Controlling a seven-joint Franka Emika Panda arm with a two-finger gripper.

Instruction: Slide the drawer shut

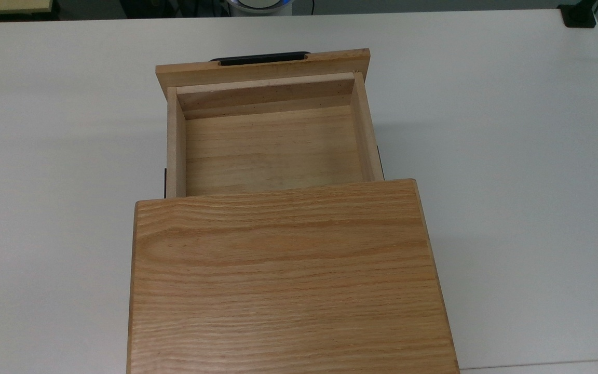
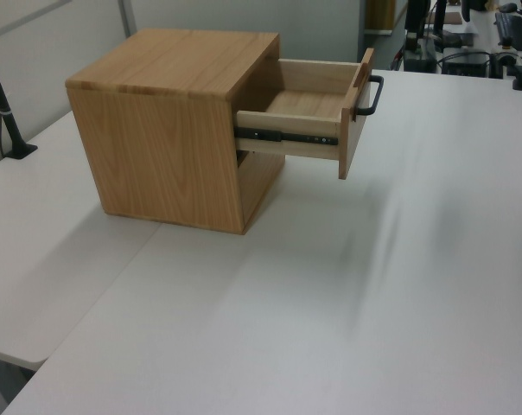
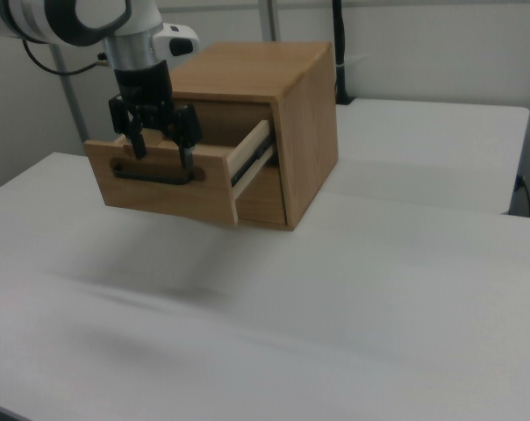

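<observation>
An oak cabinet (image 1: 288,280) stands on a white table (image 1: 512,156), perhaps two tables pushed together.

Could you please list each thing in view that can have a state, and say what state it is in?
drawer: pulled well out of the cabinet, empty inside.
handle: on the drawer's front panel, not gripped.
cabinet: upright on the table, its drawer open.
tool: open, fingers pointing down in front of the drawer's front panel in the right view, holding nothing.
table: bearing the cabinet.

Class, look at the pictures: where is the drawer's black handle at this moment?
The black handle sits on the outer face of the drawer's front panel, at the top view's upper centre, far from the cabinet. In the right view the end effector hangs at it.
</observation>
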